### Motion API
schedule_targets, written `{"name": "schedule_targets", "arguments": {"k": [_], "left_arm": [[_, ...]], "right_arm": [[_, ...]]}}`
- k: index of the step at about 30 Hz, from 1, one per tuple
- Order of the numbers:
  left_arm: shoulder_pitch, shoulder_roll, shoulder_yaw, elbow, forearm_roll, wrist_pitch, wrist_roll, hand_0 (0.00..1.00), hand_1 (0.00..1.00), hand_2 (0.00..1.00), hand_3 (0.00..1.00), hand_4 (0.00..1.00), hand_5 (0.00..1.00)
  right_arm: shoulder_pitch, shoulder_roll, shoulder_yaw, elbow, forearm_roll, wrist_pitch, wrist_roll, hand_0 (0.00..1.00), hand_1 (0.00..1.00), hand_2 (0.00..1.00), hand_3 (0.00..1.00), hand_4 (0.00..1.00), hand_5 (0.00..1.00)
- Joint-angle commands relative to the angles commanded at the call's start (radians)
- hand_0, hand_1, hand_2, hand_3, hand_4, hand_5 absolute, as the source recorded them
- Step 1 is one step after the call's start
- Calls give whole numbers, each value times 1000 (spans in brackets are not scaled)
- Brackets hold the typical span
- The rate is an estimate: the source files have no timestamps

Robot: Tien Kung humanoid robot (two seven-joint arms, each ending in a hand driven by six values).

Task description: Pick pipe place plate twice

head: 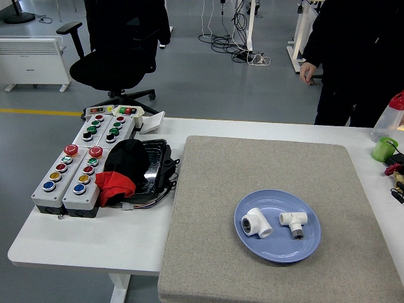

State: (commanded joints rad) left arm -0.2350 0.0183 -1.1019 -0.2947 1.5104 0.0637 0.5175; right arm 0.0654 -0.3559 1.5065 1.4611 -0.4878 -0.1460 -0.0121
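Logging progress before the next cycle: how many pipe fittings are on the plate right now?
2. A white elbow fitting lies on the left part of the blue plate, and a white tee fitting lies to its right. None visible elsewhere on the grey mat.

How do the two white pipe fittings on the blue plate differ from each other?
The left fitting is a short, stubby elbow with a wide round opening facing the camera; the right fitting is a slimmer T-shape with a crossbar and a stem. The left fitting looks all white, while the right fitting ends in a dark grey tip. Both are white plastic, lie apart from each other, and rest on the blue plate.
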Motion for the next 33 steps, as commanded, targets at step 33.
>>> {"name": "schedule_targets", "arguments": {"k": [33], "left_arm": [[-7, 7, -13, 2, 12, -1, -1, 648, 630, 638, 551, 385, 998]], "right_arm": [[-21, 37, 34, -14, -44, -37, -11, 888, 826, 887, 830, 526, 577]]}}
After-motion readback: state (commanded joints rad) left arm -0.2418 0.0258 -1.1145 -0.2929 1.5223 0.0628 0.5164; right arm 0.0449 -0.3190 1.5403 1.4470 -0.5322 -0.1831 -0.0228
